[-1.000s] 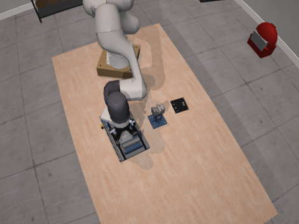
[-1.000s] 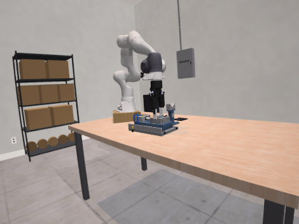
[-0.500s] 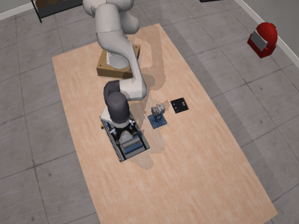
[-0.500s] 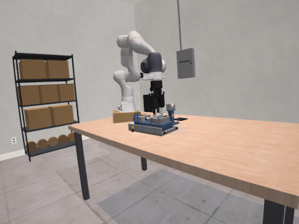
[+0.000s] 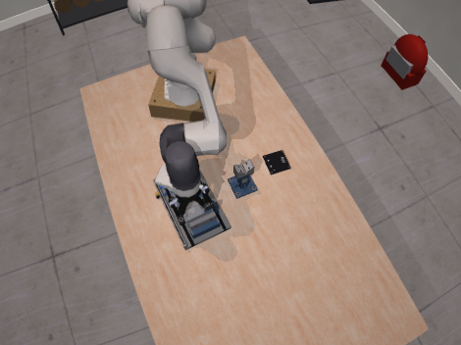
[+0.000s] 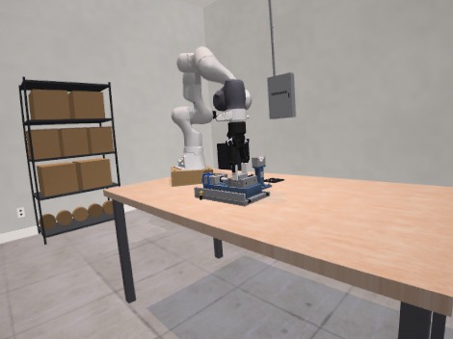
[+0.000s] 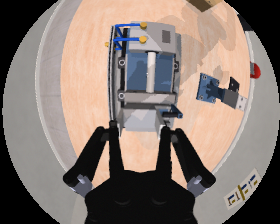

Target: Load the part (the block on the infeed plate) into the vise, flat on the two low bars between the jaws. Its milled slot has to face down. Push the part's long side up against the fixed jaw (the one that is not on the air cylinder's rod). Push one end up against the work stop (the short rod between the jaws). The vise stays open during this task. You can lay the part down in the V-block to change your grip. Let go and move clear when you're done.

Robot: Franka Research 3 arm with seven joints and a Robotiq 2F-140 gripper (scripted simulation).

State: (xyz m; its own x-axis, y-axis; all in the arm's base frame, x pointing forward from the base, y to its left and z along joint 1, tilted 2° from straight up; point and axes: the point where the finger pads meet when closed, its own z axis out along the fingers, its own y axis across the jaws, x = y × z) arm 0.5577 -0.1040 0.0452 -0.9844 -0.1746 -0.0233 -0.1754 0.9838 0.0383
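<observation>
While bent steeply down, the gripper (image 7: 139,136) grips the part (image 7: 141,120) over the vise (image 7: 118,66).

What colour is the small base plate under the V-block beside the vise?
Blue. The base plate shows best in the wrist view.

1. The table (image 5: 304,271) has a pale wood top with a streaky grain and a matt finish; its legs look like dark matt metal
2. The vise (image 7: 146,66) looks like brushed grey metal with blue painted parts
3. The part (image 7: 140,120), clamped in the gripper (image 7: 139,136), reads as smooth light grey metal
4. The gripper's fingers are matt black, plastic or coated metal, cannot tell which
5. The arm (image 5: 177,40) has a smooth white shell with a soft sheen, and a dark grey wrist
6. The infeed plate (image 5: 277,163) is flat matt black
7. The V-block (image 5: 243,169) looks like grey metal on a blue base
8. The floor (image 5: 49,212) is dull grey tile
</observation>
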